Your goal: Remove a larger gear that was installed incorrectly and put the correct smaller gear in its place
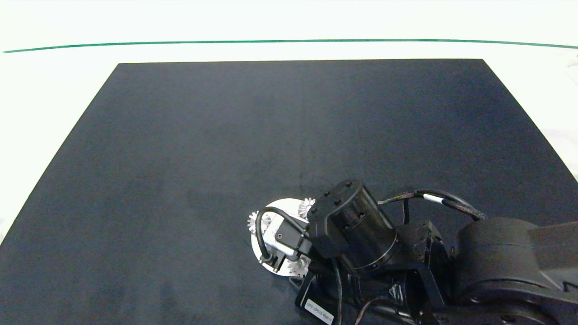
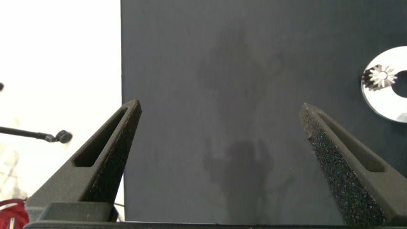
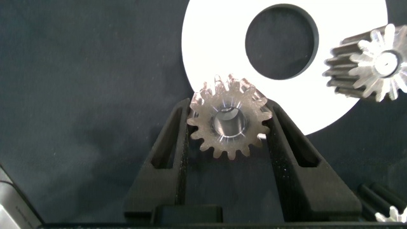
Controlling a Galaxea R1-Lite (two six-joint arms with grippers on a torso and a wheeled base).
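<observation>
My right gripper (image 3: 227, 127) is shut on the smaller gear (image 3: 227, 124), a dull grey spur gear with a wide round centre hole. It hangs at the rim of the white disc (image 3: 210, 57), which has a large round hole in its middle. A silver gear with pointed teeth and dark sides (image 3: 372, 63) stands at the disc's edge, and the teeth of another silver gear (image 3: 394, 216) show on the mat. Which of these is the larger gear I cannot tell. My left gripper (image 2: 219, 159) is open over the mat's edge, holding nothing.
In the head view the right arm (image 1: 361, 234) covers most of the white disc (image 1: 289, 205), with silver gears (image 1: 255, 222) (image 1: 307, 206) at its rim. A black mat (image 1: 226, 135) covers the table. The left wrist view shows the disc (image 2: 381, 102) with a gear (image 2: 380, 76) far off.
</observation>
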